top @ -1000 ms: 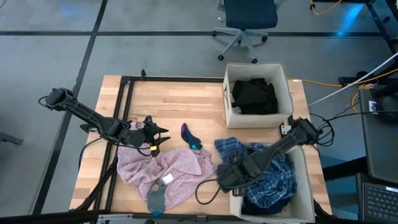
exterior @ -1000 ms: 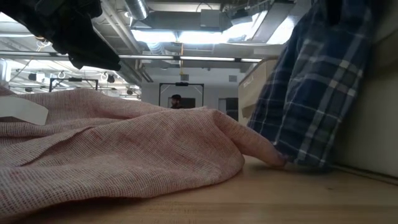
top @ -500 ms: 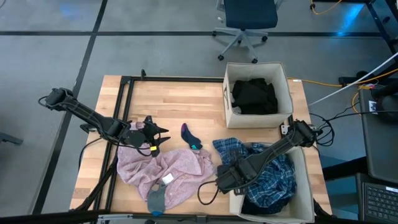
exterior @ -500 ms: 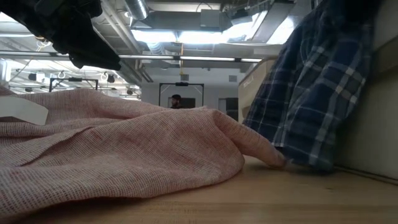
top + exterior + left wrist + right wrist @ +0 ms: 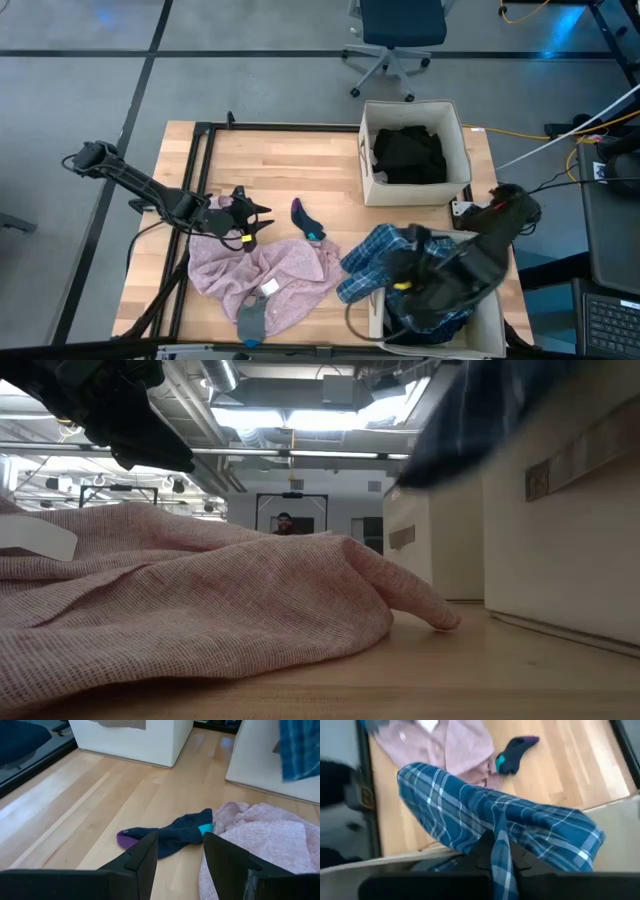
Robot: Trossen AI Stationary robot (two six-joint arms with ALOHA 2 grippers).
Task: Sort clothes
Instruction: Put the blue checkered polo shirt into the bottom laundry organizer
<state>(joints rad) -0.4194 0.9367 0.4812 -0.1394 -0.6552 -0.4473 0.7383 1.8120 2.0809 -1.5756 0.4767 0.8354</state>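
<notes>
A blue plaid garment (image 5: pixel 372 257) hangs over the near right bin (image 5: pixel 492 312), with my right gripper (image 5: pixel 500 851) shut on it above the bin's left wall. The low view shows its lower end (image 5: pixel 480 410) high above the table. A pale pink garment (image 5: pixel 265 275) lies spread on the table, and a navy sock (image 5: pixel 305 221) lies beside its far edge. A grey-teal sock (image 5: pixel 251 322) rests at the near edge. Black clothes (image 5: pixel 408 154) fill the far bin (image 5: pixel 372 185). My left gripper (image 5: pixel 177 851) waits open over the pink garment's far left corner, pointing at the sock. My right gripper pinches a bunched fold of the plaid garment (image 5: pixel 496 834) between its two fingers, coming from above and slanting down. The cloth drapes away from the fingers toward the table's left, clear of the tabletop; its other part lies in the near bin.
Bare wood lies between the navy sock (image 5: pixel 170 832) and the far bin's white wall (image 5: pixel 150 742). A black metal frame (image 5: pixel 200 150) runs along the table's left part. An office chair (image 5: pixel 395 35) stands beyond the far edge.
My right gripper has risen, turned and moved toward the table's right edge with the plaid garment. The garment's end that lay on the table against the near bin's wall is now lifted clear and hangs high.
</notes>
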